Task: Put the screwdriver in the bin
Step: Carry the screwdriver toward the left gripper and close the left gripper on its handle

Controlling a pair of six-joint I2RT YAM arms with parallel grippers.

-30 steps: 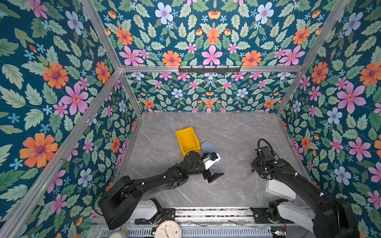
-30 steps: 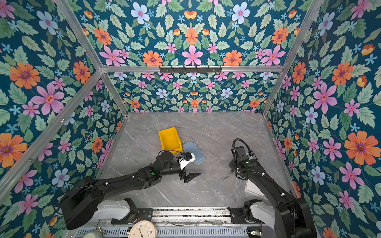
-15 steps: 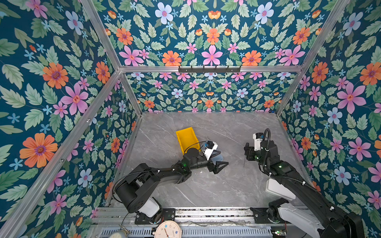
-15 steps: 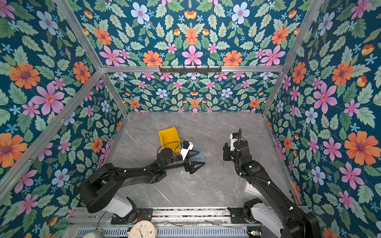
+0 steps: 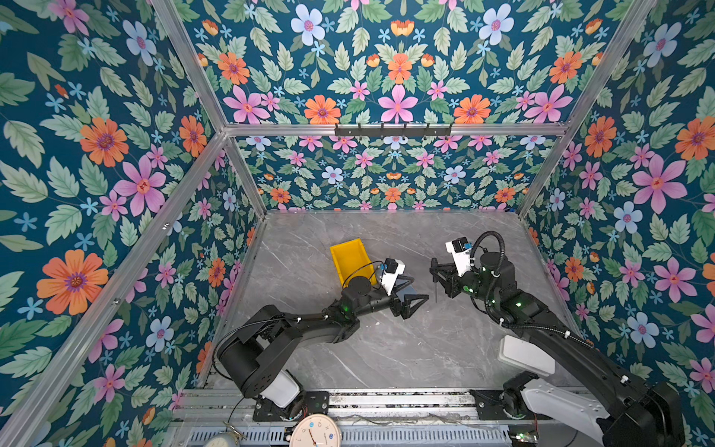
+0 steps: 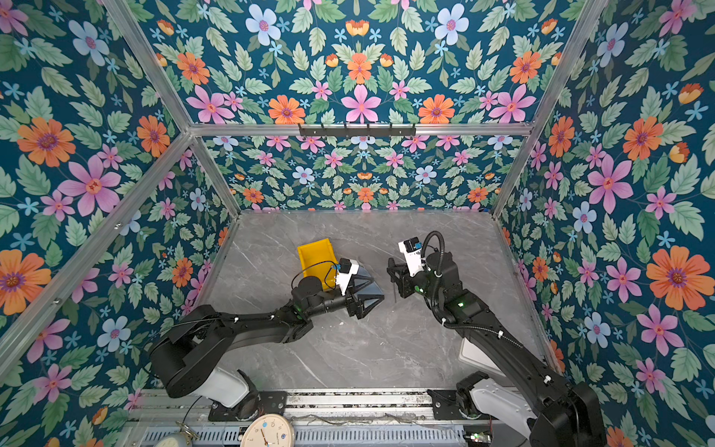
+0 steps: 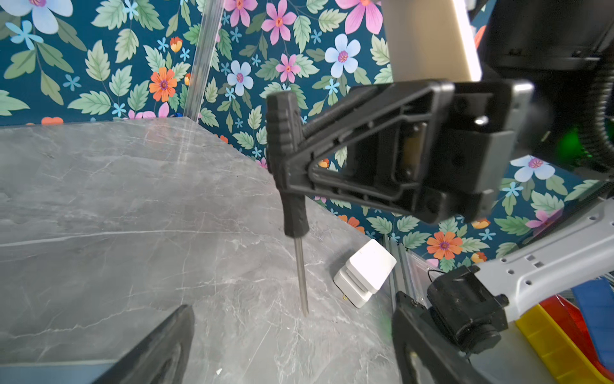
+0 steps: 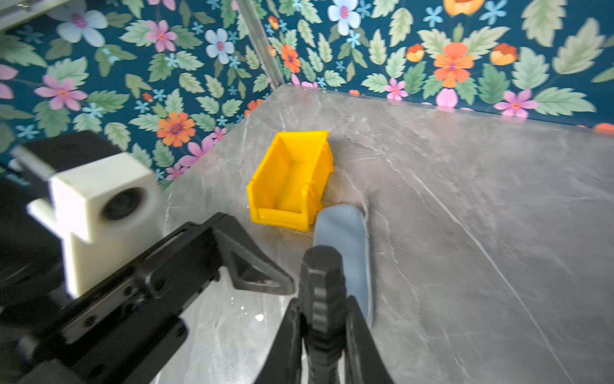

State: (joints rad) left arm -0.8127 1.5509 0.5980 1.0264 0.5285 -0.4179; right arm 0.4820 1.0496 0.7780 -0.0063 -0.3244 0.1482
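Observation:
The screwdriver (image 7: 286, 156) has a black ribbed handle and a thin silver shaft. It hangs upright, tip down, above the grey table. My right gripper (image 5: 436, 273) is shut on the handle, which shows between its fingers in the right wrist view (image 8: 321, 292). My left gripper (image 5: 416, 305) stands open just left of the screwdriver, with nothing between its fingers (image 7: 159, 349). The screwdriver's tip sits a little beyond the gap. The yellow bin (image 5: 350, 259) rests empty on the table behind the left arm, and also shows in the right wrist view (image 8: 292, 179).
A pale blue oblong case (image 8: 345, 239) lies beside the bin's front corner, partly under the left gripper. A white block (image 5: 526, 354) sits near the right arm's base. Floral walls close the back and sides. A clock (image 5: 315, 431) is at the front rail.
The right gripper rose from the table at the right and carried the screwdriver left toward the middle. The left gripper moved toward the back of the table and turned to face it.

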